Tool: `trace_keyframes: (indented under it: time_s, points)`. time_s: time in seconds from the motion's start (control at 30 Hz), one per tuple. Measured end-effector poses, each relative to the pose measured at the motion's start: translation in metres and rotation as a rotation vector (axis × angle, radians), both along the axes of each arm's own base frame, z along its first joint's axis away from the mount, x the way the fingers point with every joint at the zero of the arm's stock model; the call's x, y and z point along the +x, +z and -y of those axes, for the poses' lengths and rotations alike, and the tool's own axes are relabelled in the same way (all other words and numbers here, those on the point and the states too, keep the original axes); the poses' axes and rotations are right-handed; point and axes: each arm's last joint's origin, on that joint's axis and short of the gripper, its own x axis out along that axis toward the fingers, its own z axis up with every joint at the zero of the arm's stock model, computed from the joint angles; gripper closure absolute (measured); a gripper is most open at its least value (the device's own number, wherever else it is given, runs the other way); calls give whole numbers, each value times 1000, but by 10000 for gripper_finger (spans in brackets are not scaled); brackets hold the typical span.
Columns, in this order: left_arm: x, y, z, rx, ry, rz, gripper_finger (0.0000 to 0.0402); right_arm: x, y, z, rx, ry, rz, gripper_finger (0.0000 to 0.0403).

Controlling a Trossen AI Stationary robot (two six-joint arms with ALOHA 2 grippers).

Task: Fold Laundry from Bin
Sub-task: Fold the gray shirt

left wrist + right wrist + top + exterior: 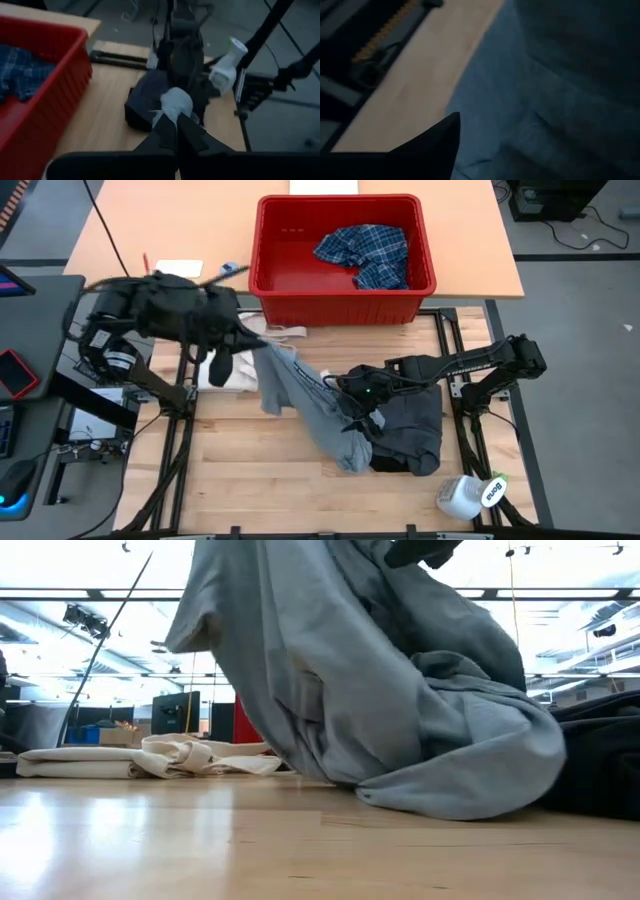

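**Folding well under way, one shirt left in bin**

Stretching across the frame's centre, a light grey garment (300, 405) hangs from the left gripper (252, 340), clamped shut on its upper end. The right gripper (352, 402) hovers over its lower part beside a dark grey garment (412, 430); how far its fingers are open cannot be made out. The red bin (340, 305), top centre, holds a plaid shirt (368, 252). The dark grey garment looks folded.

2 dark, jointed arms; the right arm (470, 365) bears white lettering and a green light.
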Motion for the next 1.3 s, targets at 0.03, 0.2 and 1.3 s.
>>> trace_keyframes:
  time_s: [0.03, 0.2, 1.3]
  points:
    - [0, 2, 0, 0, 3, 19, 401, 0, 0, 1, -16, -28, 1, 161]
    - [-7, 8, -1, -1, 5, 75, 401, -1, -2, 9, -70, -109, -31, 249]
    - [-25, 66, -17, 475, 236, 553, 401, -176, 280, 44, -168, -535, 481, 391]
